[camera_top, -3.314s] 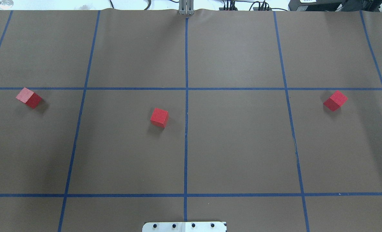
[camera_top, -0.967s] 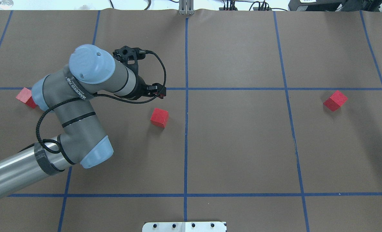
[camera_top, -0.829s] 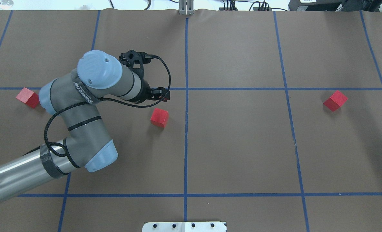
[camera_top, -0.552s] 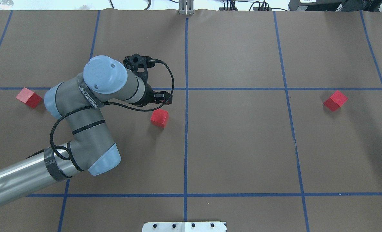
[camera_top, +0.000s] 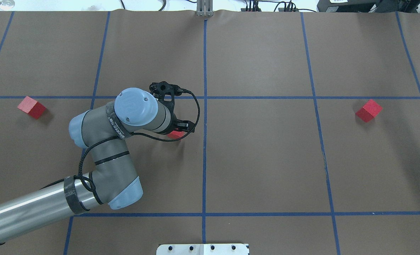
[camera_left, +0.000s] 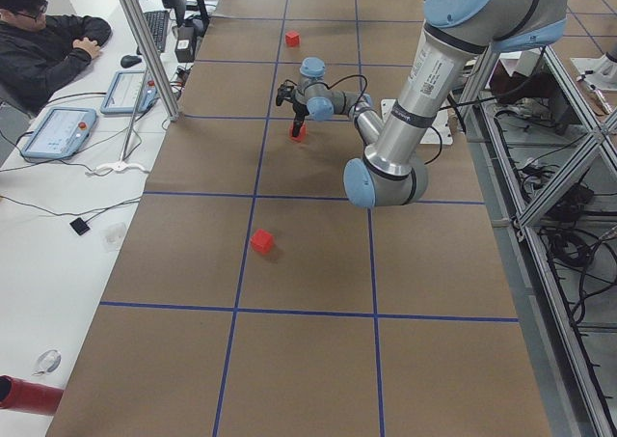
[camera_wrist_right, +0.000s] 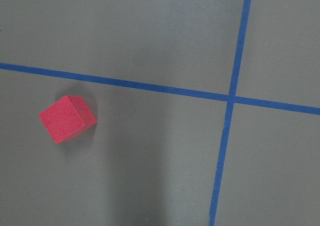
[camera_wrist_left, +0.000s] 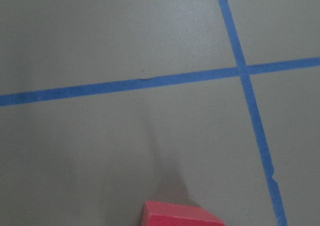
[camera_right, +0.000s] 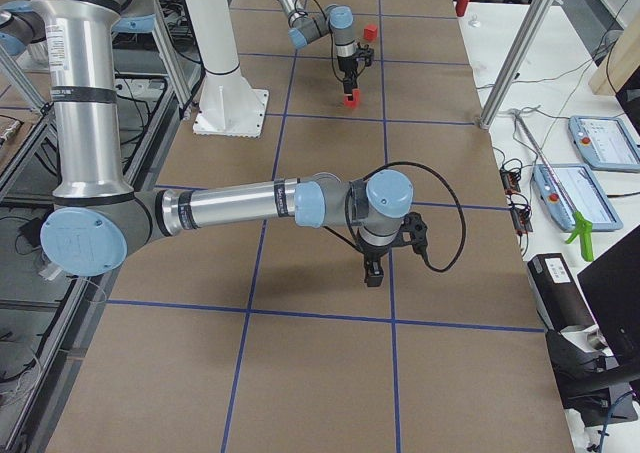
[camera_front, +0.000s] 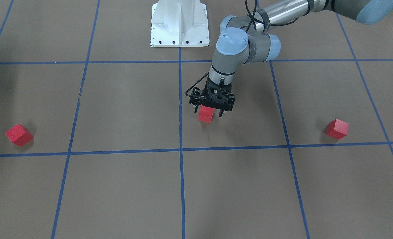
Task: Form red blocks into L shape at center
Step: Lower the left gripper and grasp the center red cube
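The left end effector point(camera_front: 208, 113) now hangs low over the middle red block point(camera_front: 205, 117), no longer beyond it, fingers point(camera_front: 196, 109) straddling its sides.

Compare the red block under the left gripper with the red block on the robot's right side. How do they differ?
The middle block sits within the open left gripper; the right-side block stands alone, untouched. The middle block lies close beside the central blue line; the right-side block lies beyond the next line, in an outer square. Both are small red cubes of like size on the brown surface.
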### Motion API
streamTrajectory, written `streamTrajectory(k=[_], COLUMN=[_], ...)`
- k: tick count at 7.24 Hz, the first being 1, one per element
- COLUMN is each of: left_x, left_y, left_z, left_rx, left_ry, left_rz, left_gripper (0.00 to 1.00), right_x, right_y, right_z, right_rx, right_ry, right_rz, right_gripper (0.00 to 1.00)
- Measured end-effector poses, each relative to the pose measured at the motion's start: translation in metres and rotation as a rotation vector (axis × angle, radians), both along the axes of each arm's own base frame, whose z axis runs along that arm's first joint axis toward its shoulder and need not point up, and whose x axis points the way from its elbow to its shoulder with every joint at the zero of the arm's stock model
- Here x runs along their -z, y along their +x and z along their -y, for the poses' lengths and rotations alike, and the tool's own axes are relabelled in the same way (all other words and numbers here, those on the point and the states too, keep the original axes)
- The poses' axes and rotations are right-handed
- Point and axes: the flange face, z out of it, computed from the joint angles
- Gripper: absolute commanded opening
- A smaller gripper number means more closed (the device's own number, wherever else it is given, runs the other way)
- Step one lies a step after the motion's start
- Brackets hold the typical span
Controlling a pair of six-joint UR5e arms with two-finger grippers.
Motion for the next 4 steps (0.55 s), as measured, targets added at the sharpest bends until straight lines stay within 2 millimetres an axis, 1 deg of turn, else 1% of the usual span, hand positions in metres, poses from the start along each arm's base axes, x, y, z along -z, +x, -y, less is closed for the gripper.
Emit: streamTrajectory(k=[1, 2, 3, 4], left_x=[-0.0041, -0.0073, -0.0092, -0.0080], left_y=[0.0050, 0.0083, 0.0098, 0.0101], left_z=[-0.0033, -0.0062, -0.0076, -0.0077], left_rx=[-0.006, -0.012, -0.014, -0.014], left_ry=[-0.003, -0.006, -0.008, -0.008], left_rz=[0.008, 0.014, 0.017, 0.016], left_gripper=[0.90, 0.60, 0.13, 0.00], right_x=[0.0005, 0.0012, 0.0020, 0.0023], right_y=[0.0000, 0.0000, 0.0000, 0.0000], right_z=[0.0000, 0.0000, -0.0002, -0.0004], right_rx=[0.000, 0.000, 0.000, 0.000], right_ry=[0.001, 0.002, 0.004, 0.005], right_rz=[0.000, 0.001, 0.001, 0.001], right_gripper=[1.00, 1.00, 1.00, 0.99])
